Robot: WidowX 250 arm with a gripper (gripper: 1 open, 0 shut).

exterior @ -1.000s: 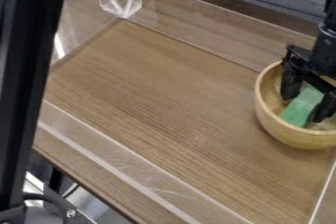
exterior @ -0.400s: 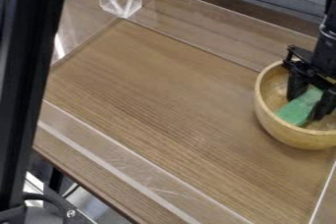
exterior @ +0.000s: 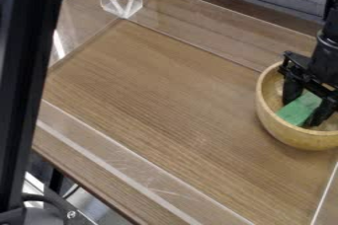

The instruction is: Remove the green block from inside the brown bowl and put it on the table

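Your black gripper [exterior: 309,79] is down in the brown bowl [exterior: 294,132], its fingers around the upper part of the green block [exterior: 301,109]; they look partly closed, touching the block or very near it, but you cannot tell from here whether they grip it. The green block is inside the bowl, its lower end showing against the smooth inner wall, its upper end hidden by the fingers. The bowl sits on the wood-grain table [exterior: 156,99] by its right edge, cut off by the border of the view. Against the view 1 second ago, the fingers have drawn in over the block and cover more of it, so you see less green; the bowl has stayed put. Low clear acrylic walls [exterior: 113,154] run along the table's near and far edges, and 1 clear pointed acrylic piece [exterior: 121,0] stands at the far left corner. The bowl's thick wall rings your fingers and the block, and the dark arm comes in from above at the right. A black upright post [exterior: 30,66] stands beyond the table's left edge.
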